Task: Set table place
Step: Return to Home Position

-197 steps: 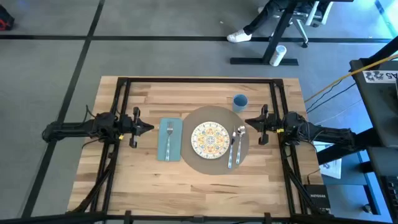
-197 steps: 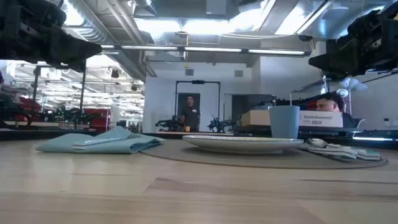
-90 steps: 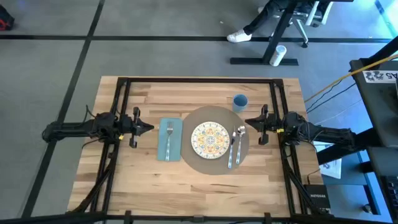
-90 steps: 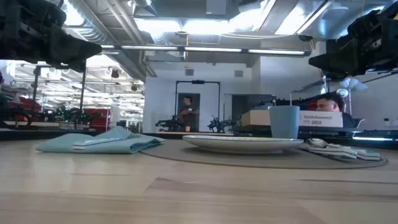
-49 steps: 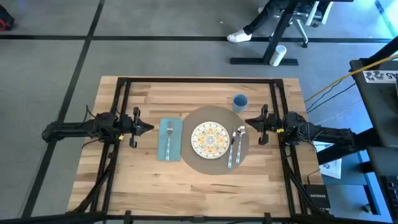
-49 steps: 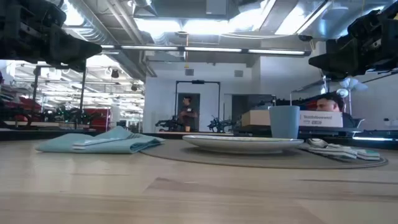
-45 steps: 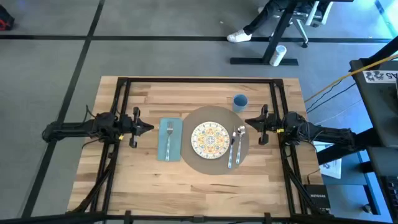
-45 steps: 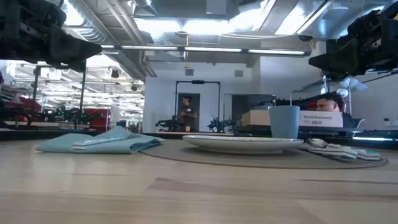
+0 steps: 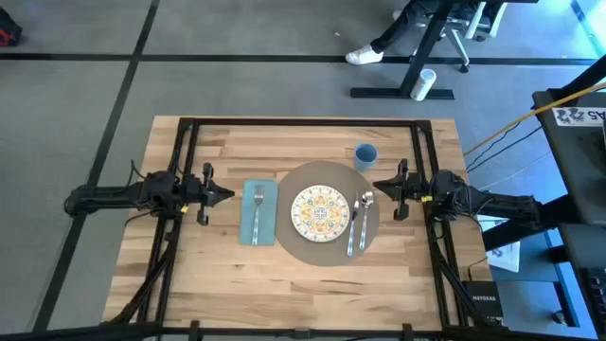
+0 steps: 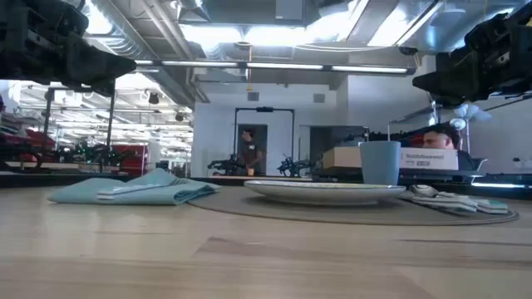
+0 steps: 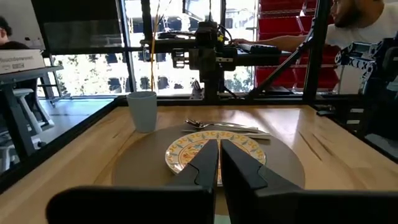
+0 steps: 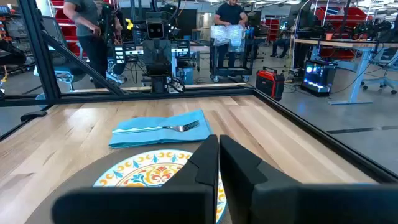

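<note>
Setting apparently complete: plate (image 9: 321, 210) on the placemat (image 9: 322, 172), napkin (image 9: 248, 224) and cup (image 9: 365, 154) just beside it; left gripper (image 9: 230, 194) and right gripper (image 9: 377, 186) flank it, both pressed together, empty.

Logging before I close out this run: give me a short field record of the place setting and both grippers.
placemat: flat, mid-table
plate: centred on placemat
napkin: beside placemat, toward the left arm
fork: lying on napkin
spoon: on placemat, beside plate toward the right arm
second utensil: next to spoon, likely a knife
blue cup: upright on bare wood, just off placemat
left gripper: shut, empty, raised beside napkin
right gripper: shut, empty, raised at placemat's edge
</note>
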